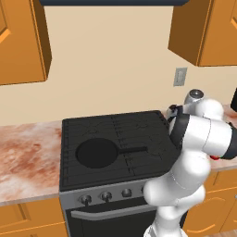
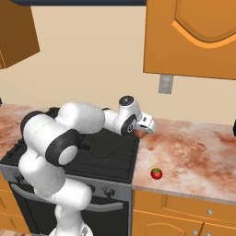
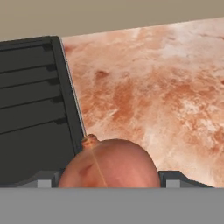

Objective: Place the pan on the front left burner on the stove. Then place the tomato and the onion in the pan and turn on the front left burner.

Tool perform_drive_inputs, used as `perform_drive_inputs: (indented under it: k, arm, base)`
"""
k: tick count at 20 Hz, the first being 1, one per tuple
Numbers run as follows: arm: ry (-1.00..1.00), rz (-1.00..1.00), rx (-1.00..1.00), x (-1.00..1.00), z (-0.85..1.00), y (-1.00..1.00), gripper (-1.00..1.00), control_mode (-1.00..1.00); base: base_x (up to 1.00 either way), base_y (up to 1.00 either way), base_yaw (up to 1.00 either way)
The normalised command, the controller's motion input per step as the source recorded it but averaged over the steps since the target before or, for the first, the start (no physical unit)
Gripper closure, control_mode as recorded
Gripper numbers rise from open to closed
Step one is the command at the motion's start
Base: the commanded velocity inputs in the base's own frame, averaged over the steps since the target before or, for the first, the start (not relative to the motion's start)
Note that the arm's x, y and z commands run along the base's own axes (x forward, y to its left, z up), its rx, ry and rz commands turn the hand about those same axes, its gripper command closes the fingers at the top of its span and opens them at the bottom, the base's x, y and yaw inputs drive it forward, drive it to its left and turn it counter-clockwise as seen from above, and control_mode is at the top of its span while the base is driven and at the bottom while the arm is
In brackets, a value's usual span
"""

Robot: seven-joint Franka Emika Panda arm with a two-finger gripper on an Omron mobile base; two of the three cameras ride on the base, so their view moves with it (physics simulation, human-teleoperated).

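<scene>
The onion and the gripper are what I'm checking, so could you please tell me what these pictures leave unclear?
- Hand view: the onion lies between the gripper fingertips; its lower half is cut off by the bottom edge, so contact cannot be told.
- Right base view: the onion is mostly hidden behind the hand.
- Left base view: the tomato is nearly covered by the arm.
- The stove knobs are too small to read.

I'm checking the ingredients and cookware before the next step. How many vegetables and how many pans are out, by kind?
Pan, on the stove's front left burner: 1
Tomato, on the counter: 1
Onion, between the gripper fingers: 1
Total: 3
</scene>
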Motion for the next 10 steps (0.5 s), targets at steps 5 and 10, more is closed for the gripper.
perform_drive_inputs:
  k: [5, 10]
  arm:
    - [0.0, 0.05, 0.0, -0.11, 0.31, 0.49, 1.0, -1.0]
    - [0.0, 0.06, 0.0, -0.11, 0.33, 0.5, 1.0, -1.0]
  base:
    - [0.0, 0.0, 0.0]
    - [0.0, 0.0, 0.0]
